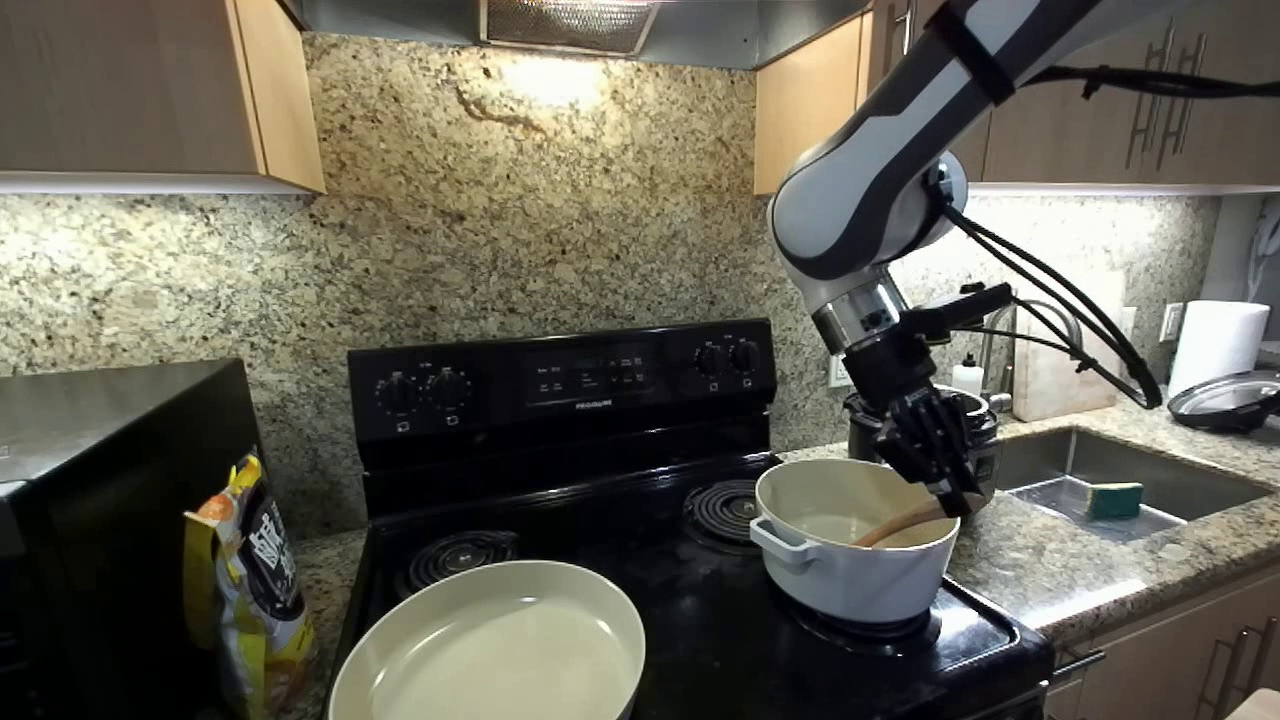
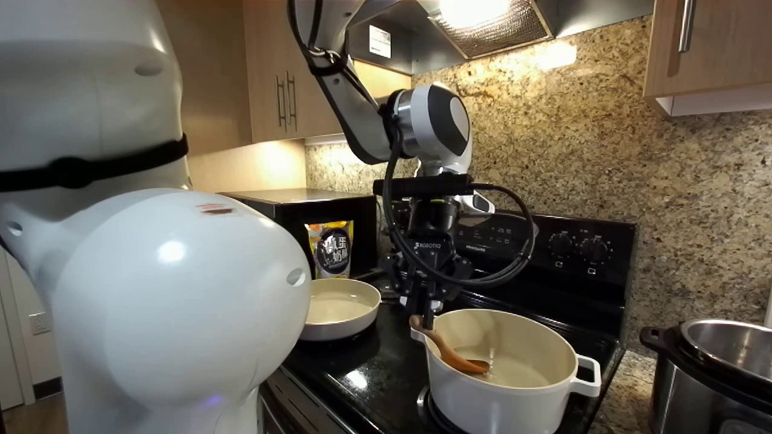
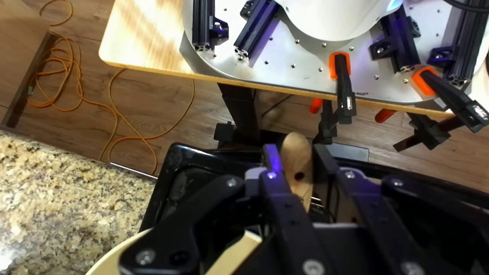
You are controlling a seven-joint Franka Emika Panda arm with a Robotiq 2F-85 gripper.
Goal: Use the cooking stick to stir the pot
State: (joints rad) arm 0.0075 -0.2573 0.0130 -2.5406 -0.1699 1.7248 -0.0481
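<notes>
My tool (image 3: 297, 152) is squeezed around the wooden spoon (image 2: 447, 353). In the wrist view, my black fingers (image 3: 272, 158) are on the two sides of its handle. The little hole in the handle is between them, and the round tip pokes out past them. The spoon leans at a slant. Its big end goes down inside the white pot (image 1: 860, 590), but I can't tell if it touches the bottom.

The pot sits on a front burner (image 1: 900, 638) of the black stove (image 1: 690, 600). It is cream inside. A wide, low cream pan (image 1: 500, 650) is on the stove too, well apart from the pot. A bag (image 1: 265, 600) with yellow on it stands near the pan.

On the stone counter (image 1: 1050, 570), a steel cooker (image 2: 675, 386) stands beside the stove. In an exterior view I see a green and yellow sponge (image 1: 1115, 500) in the sink (image 1: 1150, 465). A roll of paper towels (image 1: 1218, 345) stands near a glass lid (image 1: 1225, 398).
</notes>
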